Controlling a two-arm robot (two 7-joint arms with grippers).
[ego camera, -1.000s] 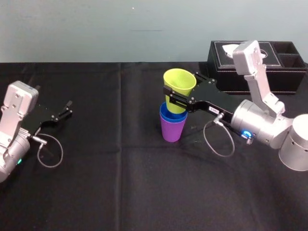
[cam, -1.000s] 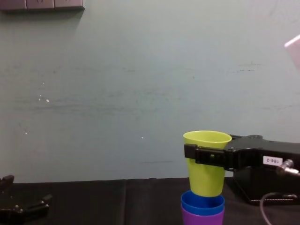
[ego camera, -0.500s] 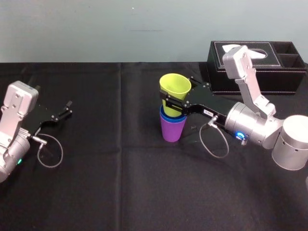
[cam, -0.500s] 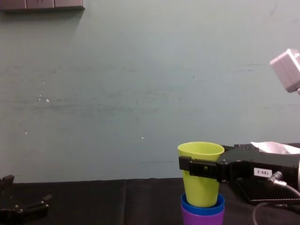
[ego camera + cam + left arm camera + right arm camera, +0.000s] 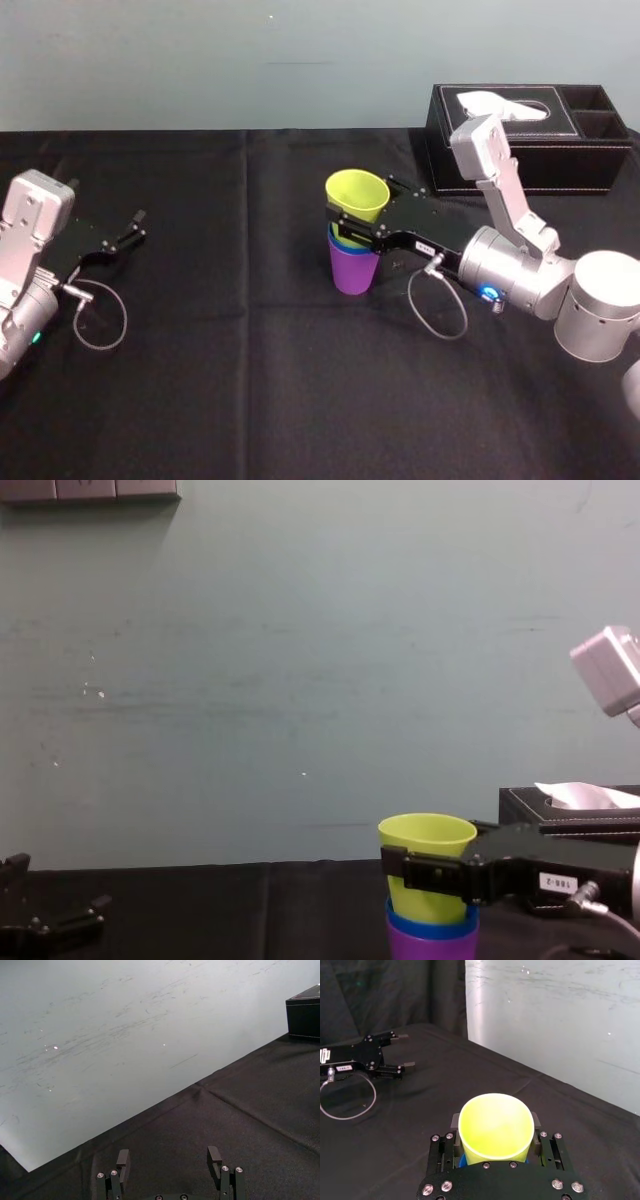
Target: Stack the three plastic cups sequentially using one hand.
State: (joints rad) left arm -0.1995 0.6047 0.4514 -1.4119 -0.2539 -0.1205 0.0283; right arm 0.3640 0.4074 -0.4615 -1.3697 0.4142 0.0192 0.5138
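**Desk:** Where do the cups stand?

**Photographer:** Mid-table on the black cloth (image 5: 250, 380). The purple cup (image 5: 354, 272) is upright with the blue cup (image 5: 338, 243) nested inside, and the yellow-green cup (image 5: 357, 195) is set into the blue one's mouth.

**Desk:** And the grippers?

**Photographer:** The right gripper (image 5: 352, 222) pinches the yellow-green cup just below its rim, a jaw on each side. The left gripper (image 5: 125, 232) rests well apart, near the table's left edge, with its jaws spread and nothing between them. A black tissue box (image 5: 520, 150) stands behind.

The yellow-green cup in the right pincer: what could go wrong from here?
1. The yellow-green cup looks tilted in the blue cup; released now, it might seat crooked.
2. The right pincer grips just above the blue rim; going lower might press on it and tip the purple cup below.
The left pincer lies idle, far left.
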